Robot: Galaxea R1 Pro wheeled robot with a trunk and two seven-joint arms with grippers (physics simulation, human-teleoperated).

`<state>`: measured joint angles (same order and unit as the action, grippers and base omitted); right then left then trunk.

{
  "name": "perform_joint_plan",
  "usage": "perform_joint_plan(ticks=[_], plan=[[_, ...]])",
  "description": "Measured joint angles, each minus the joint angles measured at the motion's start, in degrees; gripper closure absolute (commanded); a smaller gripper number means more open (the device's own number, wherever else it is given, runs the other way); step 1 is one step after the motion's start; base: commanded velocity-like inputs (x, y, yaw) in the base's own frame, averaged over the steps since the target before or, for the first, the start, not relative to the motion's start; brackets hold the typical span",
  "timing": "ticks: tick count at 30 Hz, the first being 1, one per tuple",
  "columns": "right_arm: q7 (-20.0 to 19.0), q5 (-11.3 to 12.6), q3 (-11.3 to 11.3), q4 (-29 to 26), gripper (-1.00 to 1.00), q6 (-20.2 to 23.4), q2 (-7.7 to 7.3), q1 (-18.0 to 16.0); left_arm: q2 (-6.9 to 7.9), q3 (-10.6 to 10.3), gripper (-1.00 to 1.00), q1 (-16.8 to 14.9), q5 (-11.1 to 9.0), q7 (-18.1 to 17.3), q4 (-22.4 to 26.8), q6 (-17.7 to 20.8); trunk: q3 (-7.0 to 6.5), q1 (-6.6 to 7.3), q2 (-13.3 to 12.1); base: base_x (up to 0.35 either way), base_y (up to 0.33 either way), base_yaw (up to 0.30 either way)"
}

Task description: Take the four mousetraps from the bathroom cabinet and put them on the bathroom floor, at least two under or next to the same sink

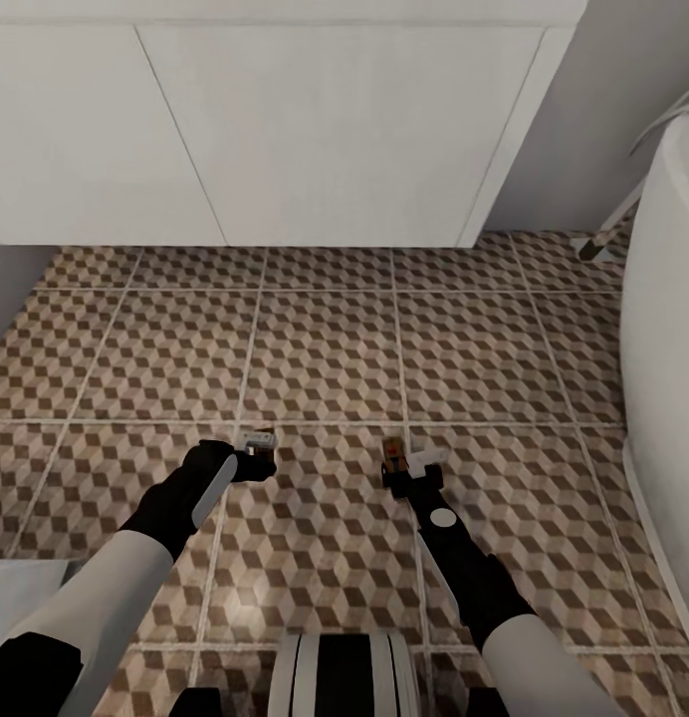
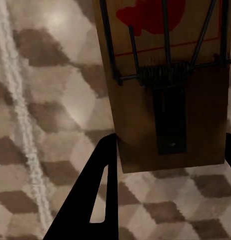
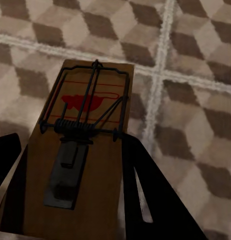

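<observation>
Open bathroom floor (image 1: 325, 349) stretches ahead of both jaws to the white vanity (image 1: 285, 129). Left gripper (image 1: 257, 450) jaws clamp one mousetrap (image 2: 168, 85); right gripper (image 1: 409, 468) jaws clamp another mousetrap (image 3: 80, 150).

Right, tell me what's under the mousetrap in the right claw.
Under the mousetrap held in the right claw is the cube-patterned bathroom floor, with a pale grout line beside it. The tile directly beneath the board is covered, so contact with the floor can't be judged.
</observation>
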<state>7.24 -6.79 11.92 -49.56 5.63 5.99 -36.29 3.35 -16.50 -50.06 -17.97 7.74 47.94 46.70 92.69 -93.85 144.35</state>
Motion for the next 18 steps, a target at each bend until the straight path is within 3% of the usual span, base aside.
perform_joint_plan(ticks=[18], plan=[[0.04,0.0,0.0,0.0,1.0,-0.06,0.0,0.0,0.0,0.0,1.0,0.08,0.0,0.0,0.13,-0.12,5.63,-0.46,0.24,0.0,0.0,0.0]])
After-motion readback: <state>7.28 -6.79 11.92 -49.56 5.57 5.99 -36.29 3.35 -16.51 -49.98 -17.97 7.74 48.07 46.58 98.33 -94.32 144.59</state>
